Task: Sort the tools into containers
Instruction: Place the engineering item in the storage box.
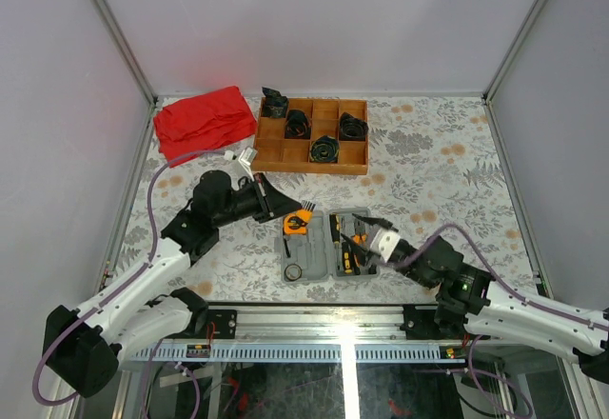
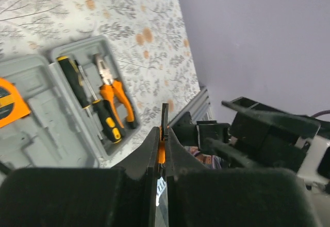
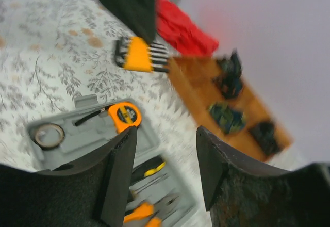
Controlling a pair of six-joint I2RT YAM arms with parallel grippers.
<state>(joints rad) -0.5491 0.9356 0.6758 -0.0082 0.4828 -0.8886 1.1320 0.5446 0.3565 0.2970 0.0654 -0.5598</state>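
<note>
The grey tool case (image 1: pixel 324 265) lies open on the table in front of both arms. In it lie an orange tape measure (image 1: pixel 299 221), a thin black ring (image 1: pixel 293 272), black-and-yellow screwdrivers (image 2: pixel 95 108) and orange-handled pliers (image 2: pixel 116 95). My left gripper (image 1: pixel 287 209) is shut on a small orange-yellow key set (image 3: pixel 136 54), held well above the case's far left corner; a sliver of orange (image 2: pixel 162 152) shows between its fingers. My right gripper (image 3: pixel 166 134) is open with nothing in it, hovering over the case's right half (image 1: pixel 366 233). The pliers and screwdrivers show below it.
A brown wooden compartment tray (image 1: pixel 285 152) holding black coiled bundles stands at the back centre. A red cloth (image 1: pixel 202 119) lies to its left. Grey walls close in the table on three sides, and a metal rail (image 1: pixel 343 319) runs along the near edge.
</note>
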